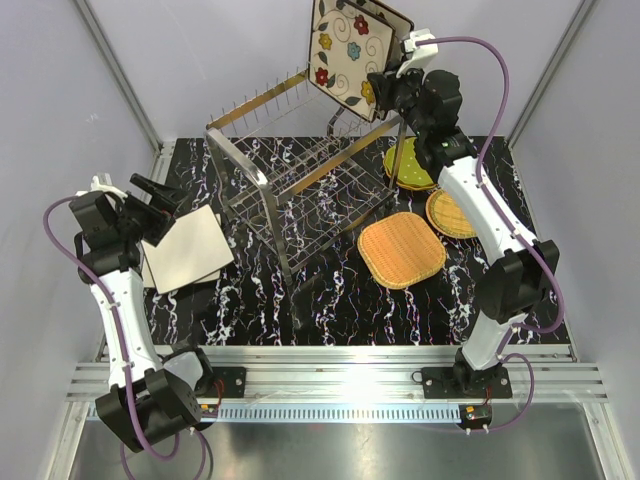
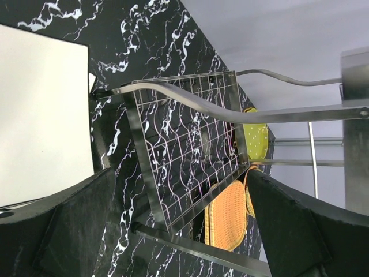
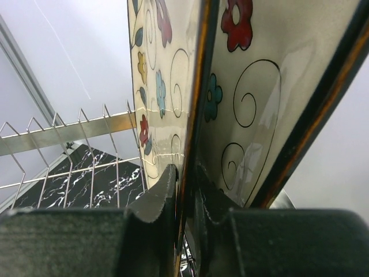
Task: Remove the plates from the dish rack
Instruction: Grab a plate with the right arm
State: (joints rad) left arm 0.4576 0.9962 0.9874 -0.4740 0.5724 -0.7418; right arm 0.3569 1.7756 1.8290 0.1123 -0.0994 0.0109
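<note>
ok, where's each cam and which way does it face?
Top external: above and behind, looking down on dish rack; left arm, right arm show.
Left wrist: low, looking through the rack at a wicker plate; open left fingers show.
Right wrist: looking up along the flower-patterned plate, right fingers pinching it.
Shared: top, left wrist both see rack, wicker plate.

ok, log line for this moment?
right tool: shut on flowered plate, held above dish rack | left tool: open, near cream plate on table | rack: another flowered plate visible
</note>
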